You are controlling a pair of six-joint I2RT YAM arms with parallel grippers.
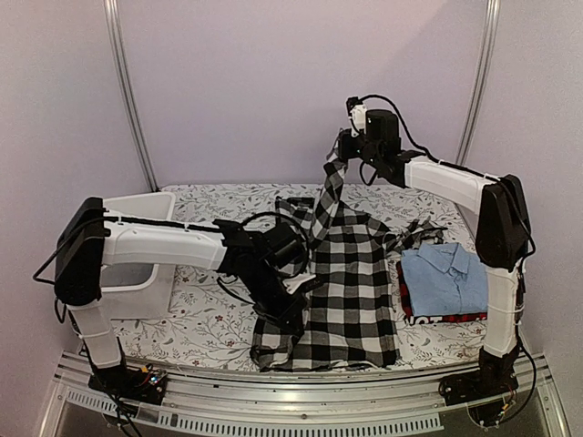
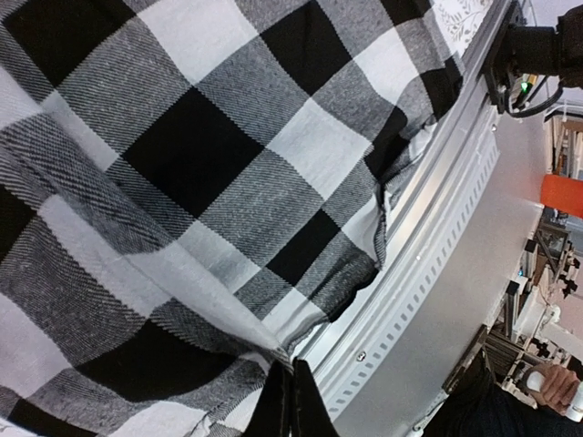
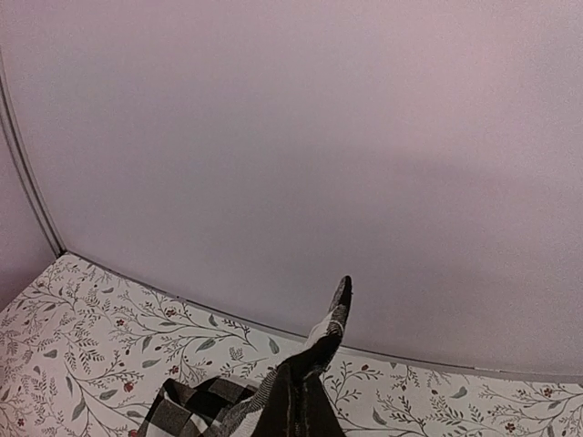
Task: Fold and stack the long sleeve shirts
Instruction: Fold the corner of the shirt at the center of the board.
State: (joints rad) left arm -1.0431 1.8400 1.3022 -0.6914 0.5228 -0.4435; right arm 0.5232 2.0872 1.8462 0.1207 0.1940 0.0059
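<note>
The black-and-white checked shirt (image 1: 344, 278) lies along the middle of the table, its hem over the near edge. My right gripper (image 1: 342, 155) is shut on one of its sleeves and holds it high above the table; the cloth tip shows between the fingers in the right wrist view (image 3: 330, 341). My left gripper (image 1: 293, 320) is shut on the shirt's near left part; in the left wrist view the closed fingers (image 2: 290, 410) pinch a fold of the checked cloth (image 2: 182, 182). The light blue collared shirt (image 1: 443, 278) lies folded on the red-and-black one (image 1: 446, 318) at the right.
A white plastic tub (image 1: 153, 264) stands at the left under my left arm. The tablecloth (image 1: 209, 319) is flowered. The metal rail (image 2: 428, 264) runs along the near table edge. The back wall stands close behind the raised gripper.
</note>
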